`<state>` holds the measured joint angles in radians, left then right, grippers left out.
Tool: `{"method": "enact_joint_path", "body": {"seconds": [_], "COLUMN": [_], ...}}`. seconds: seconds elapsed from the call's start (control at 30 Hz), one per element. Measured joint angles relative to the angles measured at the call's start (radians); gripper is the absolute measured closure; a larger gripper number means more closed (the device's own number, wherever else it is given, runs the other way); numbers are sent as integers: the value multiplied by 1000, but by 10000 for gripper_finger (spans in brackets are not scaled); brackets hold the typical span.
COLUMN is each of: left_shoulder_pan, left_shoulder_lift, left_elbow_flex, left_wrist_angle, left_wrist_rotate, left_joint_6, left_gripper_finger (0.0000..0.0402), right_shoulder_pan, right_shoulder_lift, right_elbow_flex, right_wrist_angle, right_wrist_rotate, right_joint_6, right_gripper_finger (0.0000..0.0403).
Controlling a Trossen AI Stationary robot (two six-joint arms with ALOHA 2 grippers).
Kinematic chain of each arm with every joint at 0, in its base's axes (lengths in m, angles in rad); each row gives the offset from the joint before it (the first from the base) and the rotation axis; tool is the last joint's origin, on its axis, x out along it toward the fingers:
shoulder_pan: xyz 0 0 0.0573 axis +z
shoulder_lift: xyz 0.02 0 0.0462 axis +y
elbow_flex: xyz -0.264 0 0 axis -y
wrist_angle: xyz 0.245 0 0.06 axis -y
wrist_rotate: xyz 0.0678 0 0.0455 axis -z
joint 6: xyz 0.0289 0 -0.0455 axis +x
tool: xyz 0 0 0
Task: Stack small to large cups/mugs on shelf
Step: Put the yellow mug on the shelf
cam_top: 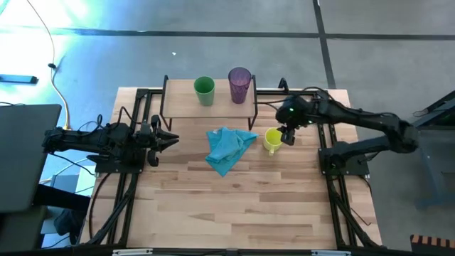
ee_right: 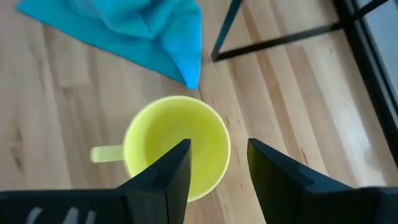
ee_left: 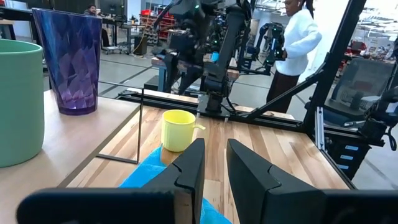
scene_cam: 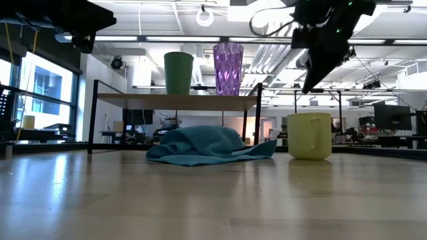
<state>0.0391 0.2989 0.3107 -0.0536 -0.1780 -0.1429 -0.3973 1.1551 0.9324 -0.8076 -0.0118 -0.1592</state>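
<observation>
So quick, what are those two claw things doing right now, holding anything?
Left gripper: slightly open, empty, parked at the table's left side.
Right gripper: open, holding nothing, hanging above the yellow mug.

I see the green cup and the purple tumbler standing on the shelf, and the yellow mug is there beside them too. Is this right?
Not quite. The yellow mug stands on the table, beside the blue cloth, as the high view shows. The green cup and purple tumbler are on the shelf.

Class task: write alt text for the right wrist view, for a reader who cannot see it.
The right gripper, jaws open, hangs directly above an upright yellow mug standing on the wooden table. A light blue cloth lies just beyond the mug.
</observation>
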Motion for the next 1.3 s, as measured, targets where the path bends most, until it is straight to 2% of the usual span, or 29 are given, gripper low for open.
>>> {"method": "enact_joint_path", "body": {"seconds": [0.23,0.4,1.3], "left_shoulder_pan": [0,0,0], "left_shoulder_lift": [0,0,0], "left_elbow_flex": [0,0,0], "left_wrist_angle": [-2,-2,-3], "left_wrist_rotate": [0,0,0], "left_joint_6": [4,5,1], "left_gripper_finger": [344,344,344], "right_shoulder_pan": [-53,-72,-74], "right_shoulder_lift": [135,183,179], "right_elbow_flex": [3,3,2], "right_wrist_angle": [18,31,56], "right_wrist_rotate": [-8,-9,-23], "right_joint_6": [-66,-84,-94], "right_gripper_finger": [254,254,254]}}
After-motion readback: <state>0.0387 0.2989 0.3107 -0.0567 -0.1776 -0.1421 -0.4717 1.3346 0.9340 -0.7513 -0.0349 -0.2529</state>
